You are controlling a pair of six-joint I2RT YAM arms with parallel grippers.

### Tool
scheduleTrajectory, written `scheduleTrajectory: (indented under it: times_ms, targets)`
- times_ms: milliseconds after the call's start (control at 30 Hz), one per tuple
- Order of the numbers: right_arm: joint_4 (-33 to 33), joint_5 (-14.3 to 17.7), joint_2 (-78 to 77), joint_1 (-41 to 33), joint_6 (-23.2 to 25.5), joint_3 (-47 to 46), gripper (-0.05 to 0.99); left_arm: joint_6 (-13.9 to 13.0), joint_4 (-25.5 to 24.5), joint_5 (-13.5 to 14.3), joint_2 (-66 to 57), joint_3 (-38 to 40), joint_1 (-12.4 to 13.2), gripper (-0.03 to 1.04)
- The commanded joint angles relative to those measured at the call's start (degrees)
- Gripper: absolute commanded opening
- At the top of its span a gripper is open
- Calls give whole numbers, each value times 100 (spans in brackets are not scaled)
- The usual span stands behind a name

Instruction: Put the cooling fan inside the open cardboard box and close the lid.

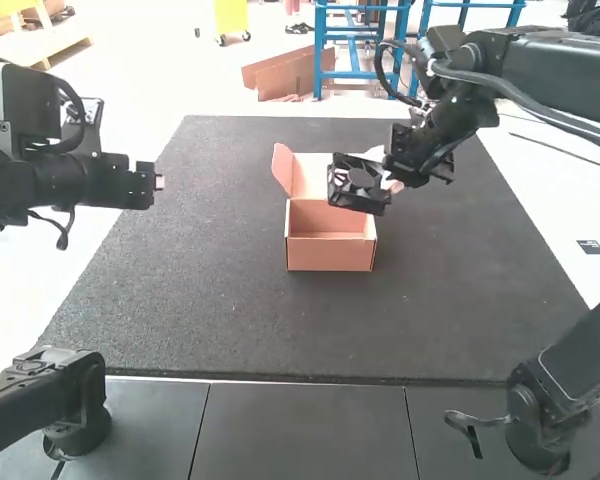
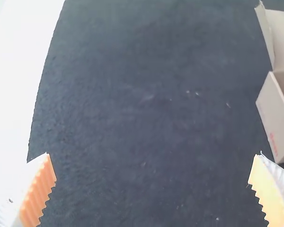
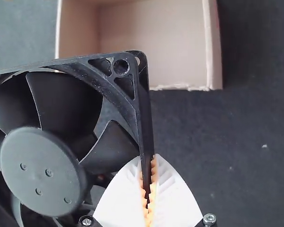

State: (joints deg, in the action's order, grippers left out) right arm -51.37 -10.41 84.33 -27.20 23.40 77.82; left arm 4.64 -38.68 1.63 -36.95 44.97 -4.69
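Fan (image 1: 360, 187) pinched by its frame edge in right gripper (image 3: 148, 189), tilted just above the far right rim of the box (image 1: 330, 252), not yet inside; lid (image 1: 284, 168) upright, unclosed; left gripper (image 2: 151, 194) spread wide, well apart over mat (image 2: 146, 94).

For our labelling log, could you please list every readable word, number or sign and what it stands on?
Nothing can be read.
Cardboard box: red marks on an outer wall, too blurred to read.
Cooling fan: no print visible.
Black tag beside the mat: too small to read.
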Motion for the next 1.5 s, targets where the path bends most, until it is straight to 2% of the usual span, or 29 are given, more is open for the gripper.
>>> scheduleTrajectory:
  times_ms: [0, 100, 233, 367, 533, 800, 1367, 1400, 1467]
  targets:
    - [75, 224, 250, -303, 68, 418, -1, -201, 27, -31, 135, -6, -50, 97]
    - [101, 321, 628, -488, 7, 620, -1, -271, 18, -22, 197, -23, -50, 97]
    - [172, 479, 1111, -620, -99, 857, 0, -491, 115, 48, 258, -59, -59, 97]
    - [488, 910, 1507, -620, -169, 981, -1, -517, 132, 48, 258, -41, -15, 97]
    - [936, 1200, 1876, -541, -186, 1042, -1, -517, 115, 57, 302, -6, -15, 97]
    - [1499, 1358, 2219, -400, -186, 1051, -1, -517, 79, 83, 302, 64, -6, 97]
    - [1692, 1384, 2966, -400, -186, 989, 0, -517, 203, 92, 267, 179, -6, 97]
    - [1719, 1349, 2992, -400, -195, 1016, 7, -517, 203, 92, 258, 196, -6, 97]
    - [1719, 1279, 3001, -409, -213, 1112, 32, -517, 203, 92, 258, 214, -6, 97]
